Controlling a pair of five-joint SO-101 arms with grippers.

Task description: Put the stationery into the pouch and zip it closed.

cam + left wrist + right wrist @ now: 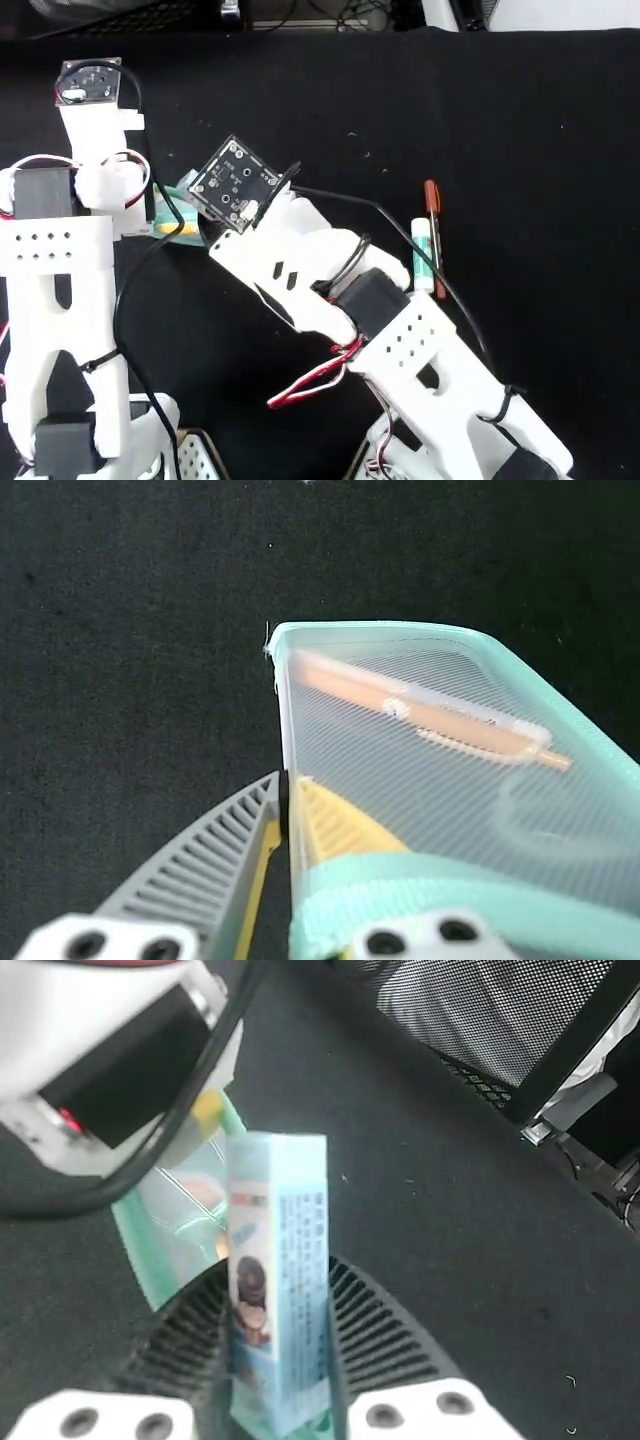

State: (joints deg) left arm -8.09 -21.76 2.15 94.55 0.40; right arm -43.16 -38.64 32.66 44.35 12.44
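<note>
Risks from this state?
1. The blue box in the right gripper sits close to a black cable; it may snag.
2. The left gripper pinches one edge of the pouch, so a push might twist it.
3. The pen and white stick lie by the right arm's cable; they might get swept.

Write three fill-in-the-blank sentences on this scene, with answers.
The left gripper holds the pouch, and inside it lies an ___ pen.
The right gripper is shut on a light-blue ___.
Loose on the table lie ___ items: a brown marker and a white stick.
Answers: orange; box; two.
</note>
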